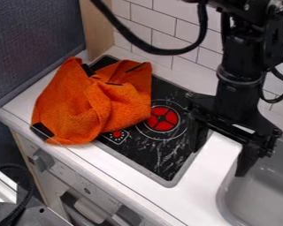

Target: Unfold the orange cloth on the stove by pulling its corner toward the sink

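End effector (219, 160), fingers apart, hangs above worktop (198, 194) between stove (158, 154) and sink (259, 196); orange cloth (88, 110) lies crumpled over stove, well apart from it, opposite the sink side.

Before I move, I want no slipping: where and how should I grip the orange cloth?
I'd pinch the orange cloth by its raised middle fold, coming from above; that ridge seems to stand up, while the front edge lies flatter on the counter.
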